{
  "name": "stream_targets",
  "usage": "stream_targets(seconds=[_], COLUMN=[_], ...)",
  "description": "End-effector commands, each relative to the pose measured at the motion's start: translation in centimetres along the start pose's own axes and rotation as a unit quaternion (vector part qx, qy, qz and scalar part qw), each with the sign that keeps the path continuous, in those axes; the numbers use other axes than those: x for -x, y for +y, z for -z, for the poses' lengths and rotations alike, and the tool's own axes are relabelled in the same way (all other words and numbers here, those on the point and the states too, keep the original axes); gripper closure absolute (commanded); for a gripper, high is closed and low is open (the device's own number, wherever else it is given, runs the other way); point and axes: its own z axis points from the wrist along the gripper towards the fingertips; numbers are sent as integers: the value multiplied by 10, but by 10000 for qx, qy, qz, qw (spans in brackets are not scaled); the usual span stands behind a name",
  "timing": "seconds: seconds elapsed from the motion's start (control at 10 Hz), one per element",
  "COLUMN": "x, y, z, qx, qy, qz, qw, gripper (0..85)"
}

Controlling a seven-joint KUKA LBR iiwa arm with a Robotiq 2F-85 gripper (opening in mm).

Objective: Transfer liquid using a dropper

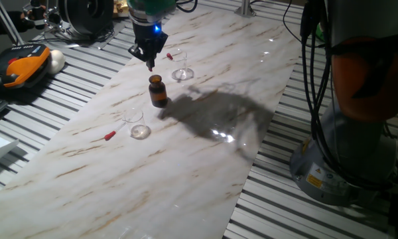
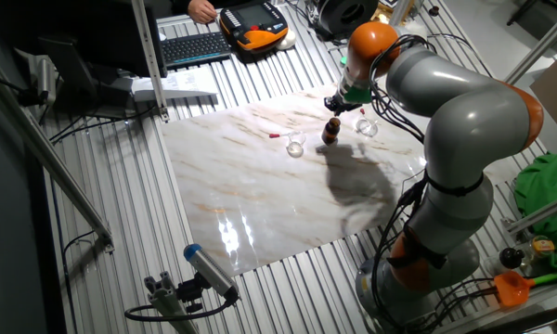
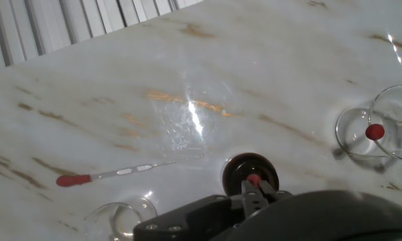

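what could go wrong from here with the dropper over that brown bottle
1. The gripper holds a dropper just above the brown bottle; slightly off-centre, the tip may hit the rim and tip the bottle.
2. The glass beaker stands close behind; a sideways swing might knock it.
3. The spare dropper lies loose on the table and may roll.

In the hand view the fingers [image 3: 253,189] crowd the bottom edge, and whether they pinch the small red tip above the brown bottle [image 3: 250,173] cannot be told. The near glass [image 3: 120,217] is cut off by the bottom edge, and the right glass [image 3: 382,127] by the right edge. In the other fixed view the dropper [image 2: 274,135] is a mere speck, probably held upright above the brown bottle.
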Motion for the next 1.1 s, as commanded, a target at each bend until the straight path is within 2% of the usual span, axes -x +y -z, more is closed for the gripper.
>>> stream_targets(seconds=[0.0,1.0], x=[0,0], y=[0,0], z=[0,0], qx=[16,-33], qy=[-11,-34], qz=[-3,-18], qw=[10000,10000], gripper=[850,850])
